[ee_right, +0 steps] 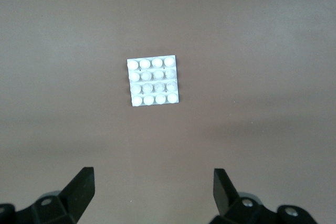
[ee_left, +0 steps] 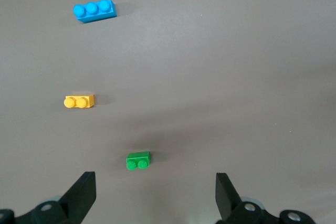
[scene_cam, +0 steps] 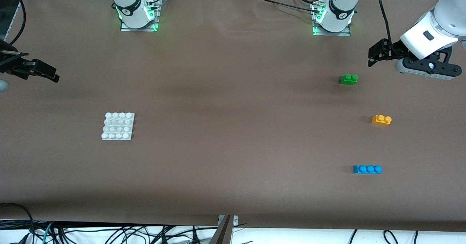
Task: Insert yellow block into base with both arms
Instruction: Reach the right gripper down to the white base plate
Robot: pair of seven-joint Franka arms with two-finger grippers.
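Note:
The yellow block [scene_cam: 381, 120] [ee_left: 79, 100] lies on the brown table toward the left arm's end, studs up. The white studded base [scene_cam: 118, 126] [ee_right: 153, 81] lies flat toward the right arm's end, with nothing on it. My left gripper [scene_cam: 372, 56] [ee_left: 155, 182] hangs open and empty above the table at the left arm's end, well clear of the green brick and apart from the yellow block. My right gripper [scene_cam: 51, 73] [ee_right: 153, 177] hangs open and empty over the table's edge at the right arm's end, well clear of the base.
A green two-stud brick [scene_cam: 348, 79] [ee_left: 138, 160] lies farther from the front camera than the yellow block. A blue three-stud brick [scene_cam: 367, 169] [ee_left: 94, 10] lies nearer to it. Both arm bases [scene_cam: 137, 16] [scene_cam: 332, 20] stand along the table's back edge.

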